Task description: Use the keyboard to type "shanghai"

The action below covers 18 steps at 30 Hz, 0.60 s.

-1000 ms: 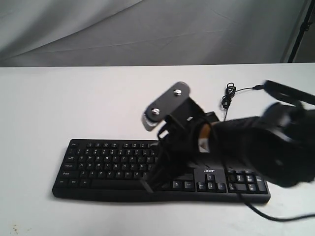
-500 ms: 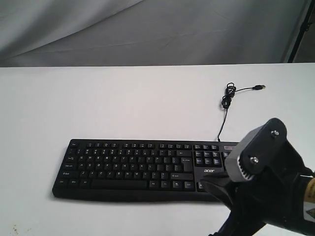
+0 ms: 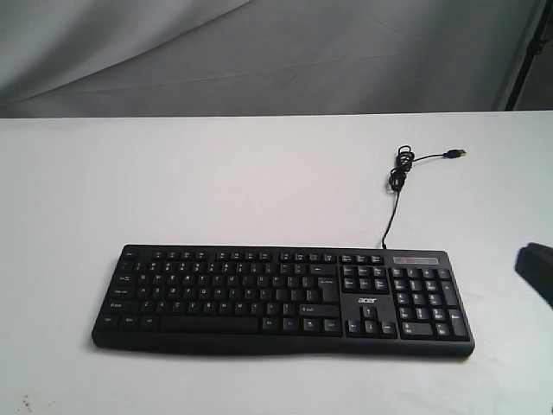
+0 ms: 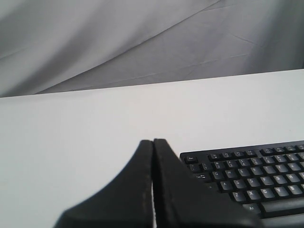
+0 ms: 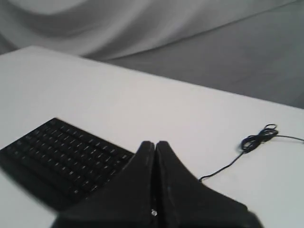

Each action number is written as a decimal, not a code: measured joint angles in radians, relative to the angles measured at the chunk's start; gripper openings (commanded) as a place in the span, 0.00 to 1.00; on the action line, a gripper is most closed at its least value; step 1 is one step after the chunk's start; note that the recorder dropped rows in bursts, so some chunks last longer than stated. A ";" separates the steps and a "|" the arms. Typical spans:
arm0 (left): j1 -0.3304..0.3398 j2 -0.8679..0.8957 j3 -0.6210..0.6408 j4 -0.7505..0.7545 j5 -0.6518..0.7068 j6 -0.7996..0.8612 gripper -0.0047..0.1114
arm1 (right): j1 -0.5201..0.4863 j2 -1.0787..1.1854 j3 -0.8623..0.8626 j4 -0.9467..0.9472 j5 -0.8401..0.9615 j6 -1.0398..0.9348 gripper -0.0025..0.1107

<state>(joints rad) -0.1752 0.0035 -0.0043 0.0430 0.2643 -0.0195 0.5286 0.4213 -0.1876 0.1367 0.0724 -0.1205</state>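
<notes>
The black keyboard with white legends and an "acer" logo lies flat on the white table near its front edge. Its thin black cable runs back to a coiled end. The right arm shows only as a dark tip at the right edge of the exterior view, off the keyboard. My right gripper is shut and empty, with the keyboard off to one side of it. My left gripper is shut and empty too, beside the keyboard's Esc corner. The left arm is out of the exterior view.
A grey cloth backdrop hangs behind the white table. A dark stand leg rises at the far right corner. The USB plug lies on the table behind the keyboard.
The right arm was over the keyboard's middle about two seconds ago, then swung to the front right, and has now pulled away to the right edge. The keyboard has not moved.
</notes>
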 measured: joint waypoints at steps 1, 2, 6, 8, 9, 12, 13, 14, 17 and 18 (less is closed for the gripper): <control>0.000 0.000 0.000 0.000 0.000 0.000 0.04 | -0.022 -0.045 0.013 0.000 0.003 -0.002 0.02; 0.000 0.000 0.000 0.000 0.000 0.000 0.04 | -0.040 -0.088 0.026 0.000 0.005 -0.002 0.02; 0.000 0.000 0.000 0.000 0.000 0.000 0.04 | -0.081 -0.234 0.065 -0.024 0.005 -0.007 0.02; 0.000 0.000 0.000 0.000 0.000 0.000 0.04 | -0.100 -0.299 0.086 -0.061 0.005 -0.007 0.02; 0.000 0.000 0.000 0.000 0.000 0.000 0.04 | -0.109 -0.325 0.095 -0.082 0.005 -0.009 0.02; 0.000 0.000 0.000 0.000 0.000 0.000 0.04 | -0.149 -0.403 0.131 -0.117 0.005 -0.009 0.02; 0.000 0.000 0.000 0.000 0.000 0.000 0.04 | -0.162 -0.410 0.144 -0.122 0.005 -0.009 0.02; 0.000 0.000 0.000 0.000 0.000 0.000 0.04 | -0.171 -0.415 0.154 -0.126 0.005 -0.009 0.02; 0.000 0.000 0.000 0.000 0.000 0.000 0.04 | -0.173 -0.414 0.175 -0.137 0.009 -0.010 0.02; 0.000 0.000 0.000 0.000 0.000 0.000 0.04 | -0.173 -0.414 0.179 -0.137 0.009 -0.010 0.02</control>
<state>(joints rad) -0.1752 0.0035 -0.0043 0.0430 0.2643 -0.0195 0.3554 0.0069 -0.0082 0.0000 0.0814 -0.1302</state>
